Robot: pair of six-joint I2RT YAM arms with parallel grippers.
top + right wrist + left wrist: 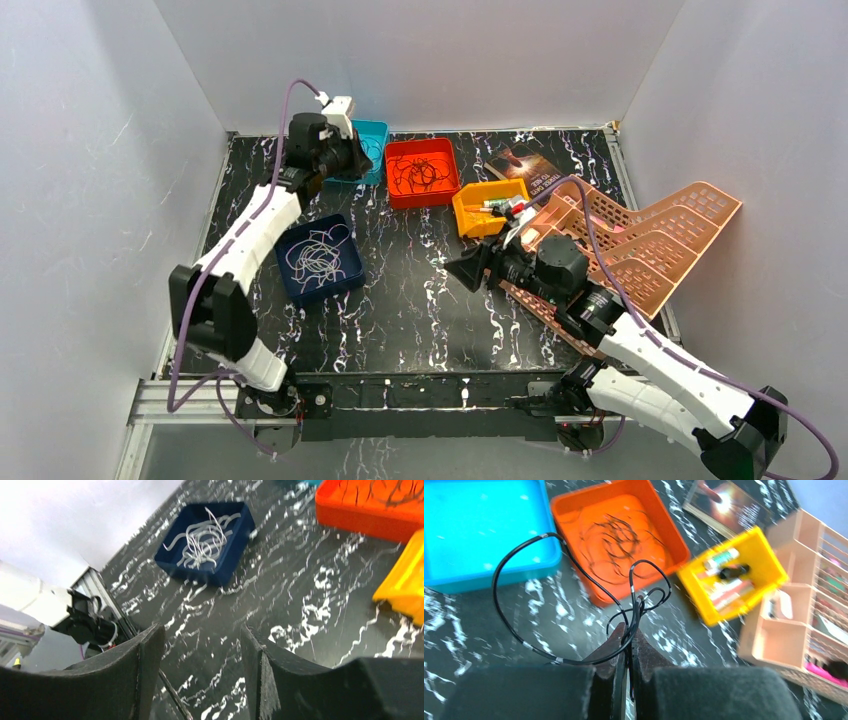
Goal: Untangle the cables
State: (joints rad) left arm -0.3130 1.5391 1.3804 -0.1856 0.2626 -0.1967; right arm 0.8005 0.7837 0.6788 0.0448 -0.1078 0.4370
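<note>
Left gripper (629, 633) clamped tight on a thin black looped cable (637, 611), jaws meeting where the strands bunch, one big loop off to the side, small loops ahead. It is held up off the bench, likely so the snarl hangs free and can be read. Below it is an orange-red square plastic bin (671, 527) with more black cables inside and a teal plastic bin (469, 535) beside it, both along the far edge of the black white-veined bench (420, 300). Right gripper (200, 636) spread wide, holding nothing, over mid-bench, probably staged to take a loop from the other arm (guess only). Navy square bin (222, 567) with white cables (202, 537) sits toward the left edge; sorting by colour, it seems. Yellow plastic bin (769, 550) of small items and peach slotted plastic rack (660, 240) toward the far right corner. The left wrist view best shows the pinch and the held cable. The top view shows the cable only faintly but gives the layout. The right wrist view shows that gripper's empty gap.
</note>
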